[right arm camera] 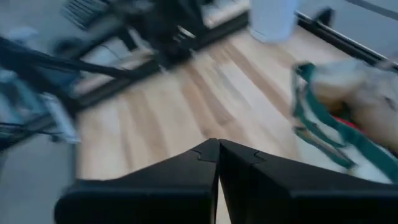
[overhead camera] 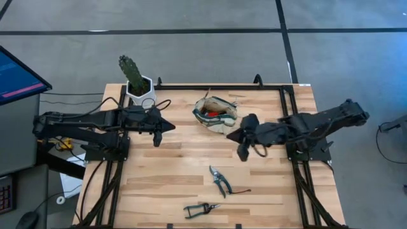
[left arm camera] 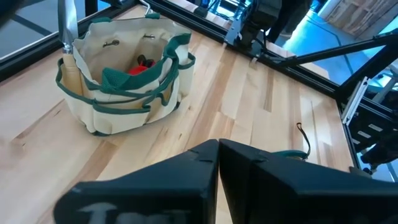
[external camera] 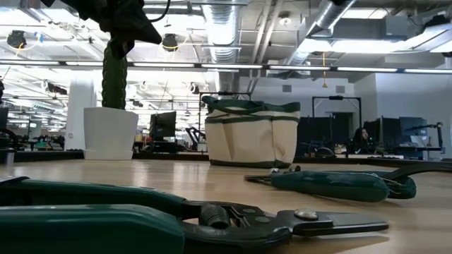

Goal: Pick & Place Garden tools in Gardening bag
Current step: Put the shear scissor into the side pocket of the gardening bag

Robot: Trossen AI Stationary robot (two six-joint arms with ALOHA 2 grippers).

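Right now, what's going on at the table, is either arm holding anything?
Neither arm holds anything. The left gripper hangs shut over the table left of the gardening bag, and the right gripper hangs shut just beside the bag's right. The bag stands upright near the far edge with a red-and-black item and a wooden-handled tool already inside. Two green-handled pruning shears lie on the wood nearer the front: one mid-table, the other by the front edge. The potted cactus stands at the far left corner.
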